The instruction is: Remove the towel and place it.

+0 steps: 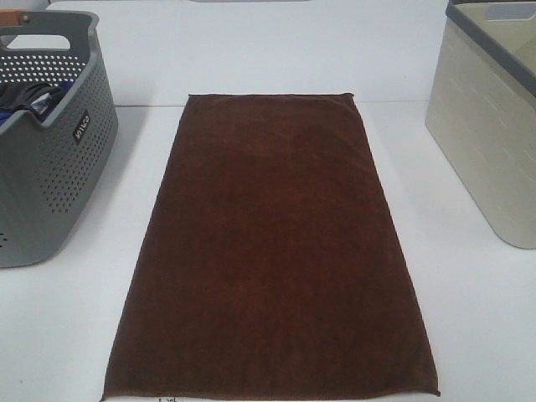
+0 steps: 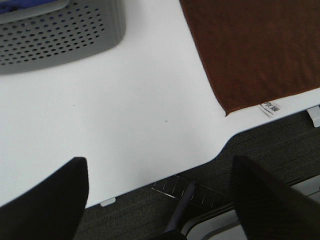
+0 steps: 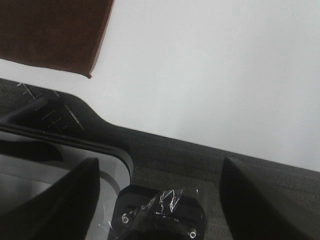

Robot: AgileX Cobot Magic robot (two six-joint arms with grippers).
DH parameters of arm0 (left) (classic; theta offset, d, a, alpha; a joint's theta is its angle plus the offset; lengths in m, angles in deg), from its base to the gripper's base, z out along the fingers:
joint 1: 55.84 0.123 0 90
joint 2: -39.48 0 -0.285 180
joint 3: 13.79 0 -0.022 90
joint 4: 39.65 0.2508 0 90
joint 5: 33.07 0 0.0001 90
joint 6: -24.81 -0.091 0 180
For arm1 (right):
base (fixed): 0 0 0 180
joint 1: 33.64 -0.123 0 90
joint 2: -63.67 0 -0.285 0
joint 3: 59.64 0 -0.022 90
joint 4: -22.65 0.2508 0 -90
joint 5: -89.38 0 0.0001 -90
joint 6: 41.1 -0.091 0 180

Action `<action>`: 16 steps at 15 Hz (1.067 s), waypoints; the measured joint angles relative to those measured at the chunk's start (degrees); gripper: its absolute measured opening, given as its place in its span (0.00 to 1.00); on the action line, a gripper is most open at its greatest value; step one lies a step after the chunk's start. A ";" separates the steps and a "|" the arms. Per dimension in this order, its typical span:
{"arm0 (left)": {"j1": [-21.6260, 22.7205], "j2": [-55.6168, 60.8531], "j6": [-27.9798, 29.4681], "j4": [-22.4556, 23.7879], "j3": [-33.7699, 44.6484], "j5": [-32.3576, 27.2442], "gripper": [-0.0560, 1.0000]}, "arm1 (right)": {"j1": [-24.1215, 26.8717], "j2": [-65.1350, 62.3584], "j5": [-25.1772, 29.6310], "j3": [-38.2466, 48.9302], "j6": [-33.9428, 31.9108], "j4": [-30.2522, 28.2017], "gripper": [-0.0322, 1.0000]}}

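Note:
The dark brown towel [image 1: 272,251] lies spread flat on the white table, long side running from the near edge to the far middle. Neither gripper shows in the high view. In the left wrist view the towel's near left corner [image 2: 255,55] lies beside a white label, and my left gripper [image 2: 160,200] is open and empty above the table's front edge, well apart from the towel. In the right wrist view the towel's near right corner [image 3: 50,35] shows, and my right gripper [image 3: 160,200] is open and empty off the table's front edge.
A grey perforated basket [image 1: 50,176] holding dark blue and black fabric stands at the left; it also shows in the left wrist view [image 2: 60,40]. A beige bin [image 1: 490,142] stands at the right. Below the table's front edge are dark floor and equipment [image 3: 55,135].

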 joint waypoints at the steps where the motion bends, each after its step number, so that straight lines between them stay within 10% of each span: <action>1: 0.00 2.92 -2.58 -1.38 0.92 0.00 0.75 | 0.00 -2.23 -0.40 0.57 0.00 0.00 0.66; 16: 0.00 7.39 -17.76 -9.40 6.88 9.40 0.75 | 0.00 -26.41 -8.54 5.21 0.11 0.29 0.66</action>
